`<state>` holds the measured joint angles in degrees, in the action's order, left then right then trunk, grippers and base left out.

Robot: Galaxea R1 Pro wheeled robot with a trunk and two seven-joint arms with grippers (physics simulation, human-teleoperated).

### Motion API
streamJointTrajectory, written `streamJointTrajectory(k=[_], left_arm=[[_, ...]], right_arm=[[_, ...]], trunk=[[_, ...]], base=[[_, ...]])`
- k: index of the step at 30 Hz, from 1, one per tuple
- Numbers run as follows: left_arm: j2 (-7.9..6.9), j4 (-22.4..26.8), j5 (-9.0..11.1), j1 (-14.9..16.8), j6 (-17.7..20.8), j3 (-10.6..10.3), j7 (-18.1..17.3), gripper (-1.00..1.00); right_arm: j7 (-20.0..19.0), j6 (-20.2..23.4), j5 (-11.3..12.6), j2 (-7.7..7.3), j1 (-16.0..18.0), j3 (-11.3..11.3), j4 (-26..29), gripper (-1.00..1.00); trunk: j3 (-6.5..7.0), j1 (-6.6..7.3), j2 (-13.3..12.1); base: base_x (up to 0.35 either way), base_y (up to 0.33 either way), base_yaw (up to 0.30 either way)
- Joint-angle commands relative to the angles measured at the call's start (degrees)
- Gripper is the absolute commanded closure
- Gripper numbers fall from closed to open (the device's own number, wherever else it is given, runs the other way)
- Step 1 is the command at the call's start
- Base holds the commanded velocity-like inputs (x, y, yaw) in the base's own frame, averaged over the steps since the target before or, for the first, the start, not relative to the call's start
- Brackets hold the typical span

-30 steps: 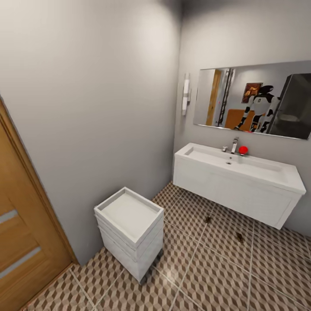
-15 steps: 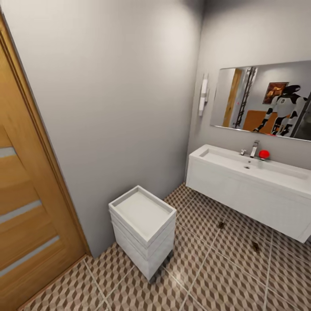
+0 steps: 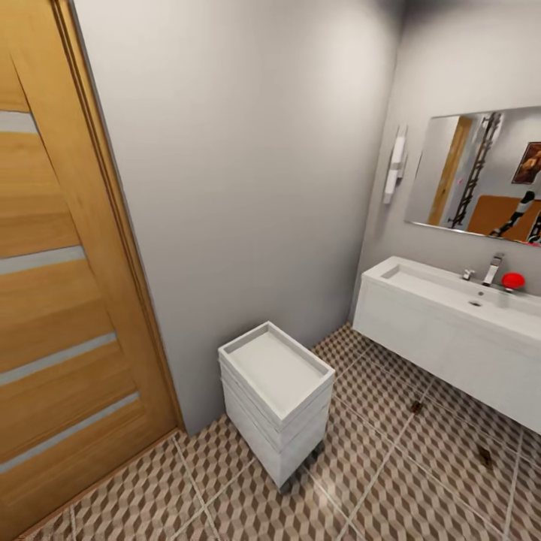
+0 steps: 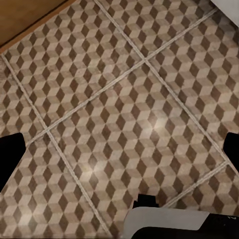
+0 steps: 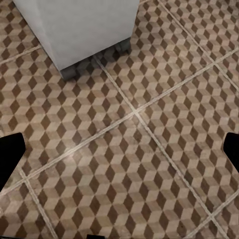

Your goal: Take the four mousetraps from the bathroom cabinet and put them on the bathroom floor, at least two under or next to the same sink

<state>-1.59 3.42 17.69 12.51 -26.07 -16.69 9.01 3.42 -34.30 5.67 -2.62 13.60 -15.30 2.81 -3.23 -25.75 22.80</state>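
While both grippers, left (image 4: pixel 119 149) and right (image 5: pixel 119 149), hang spread wide and empty over the bathroom floor (image 3: pixel 391 488), two mousetraps (image 3: pixel 415 406) lie off to the right by the sink (image 3: pixel 451 330), nearer the right arm.

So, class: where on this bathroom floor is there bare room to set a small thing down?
The widest bare stretch of floor lies between the white drawer unit and the sink. Another runs from the unit to the wooden door. Below the sink two mousetraps already lie, so it is busier there.
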Motion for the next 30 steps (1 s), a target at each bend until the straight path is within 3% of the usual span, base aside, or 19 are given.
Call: streamJointTrajectory(k=[1,30], left_arm=[[0.00,0.0,0.2,0.1,-0.1,-0.5,0.3,-1.00],[0.00,-0.1,0.2,0.1,-0.1,-0.5,0.3,-1.00]], right_arm=[[0.1,-0.2,0.6,-0.01,0.0,-0.5,0.0,-1.00],[0.1,-0.2,0.6,-0.01,0.0,-0.5,0.0,-1.00]], trunk=[[-0.13,-0.03,0.1],[-0.13,-0.03,0.1]], base=[[0.000,0.000,0.288],[0.000,0.000,0.289]])
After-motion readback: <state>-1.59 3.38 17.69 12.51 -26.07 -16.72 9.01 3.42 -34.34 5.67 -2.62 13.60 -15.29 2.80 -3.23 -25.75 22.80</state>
